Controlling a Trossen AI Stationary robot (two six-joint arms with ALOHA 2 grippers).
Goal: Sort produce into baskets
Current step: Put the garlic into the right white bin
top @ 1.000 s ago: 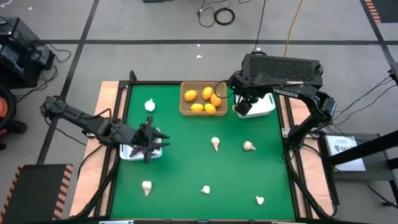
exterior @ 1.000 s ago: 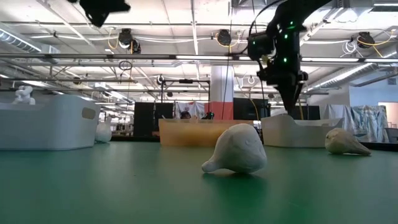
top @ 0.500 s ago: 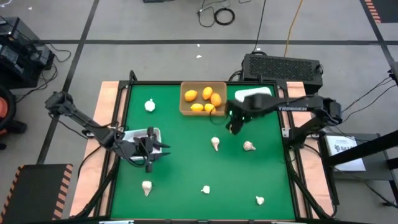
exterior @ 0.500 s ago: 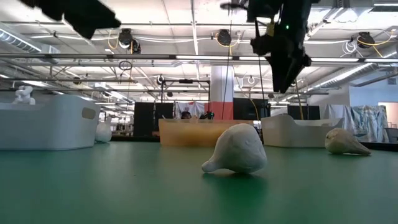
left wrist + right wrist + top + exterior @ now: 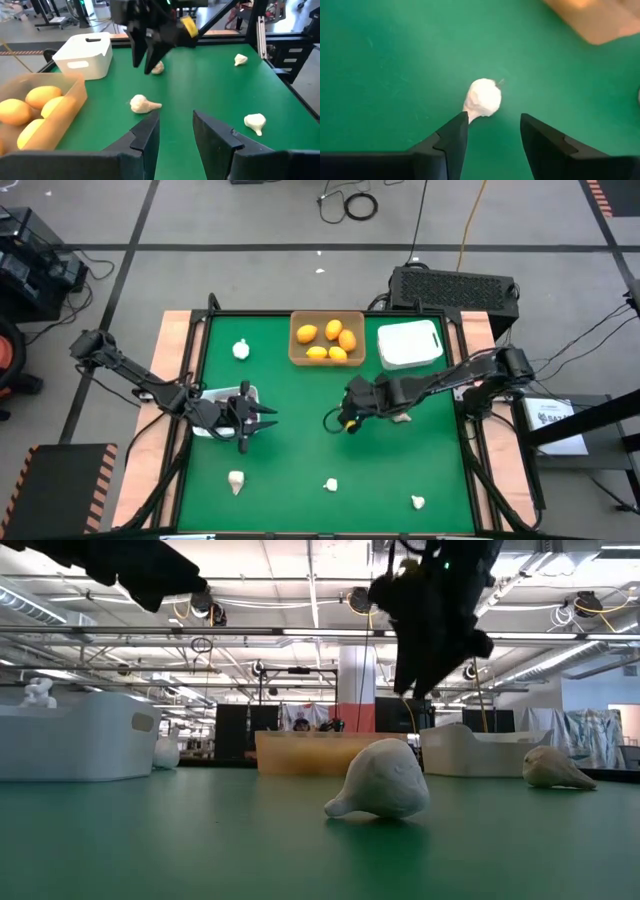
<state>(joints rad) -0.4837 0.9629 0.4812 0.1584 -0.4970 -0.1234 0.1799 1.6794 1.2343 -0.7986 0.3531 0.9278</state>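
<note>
Right gripper [image 5: 345, 420] swung from white basket [image 5: 409, 343] out to mid-bench [image 5: 290, 450], jaws open above garlic bulb [image 5: 483, 98], bulb just ahead between the tips, left gripper [image 5: 250, 420] open, empty, beside left basket [image 5: 205, 395]

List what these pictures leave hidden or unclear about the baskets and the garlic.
- Left white basket: high view, the left gripper and arm cover most of it; low view shows only its side wall, so its contents are unclear.
- Garlic bulb under the right gripper: high view, hidden by it; seen in both wrist views.
- Right white basket: high view, too pale to tell what it holds.
</note>
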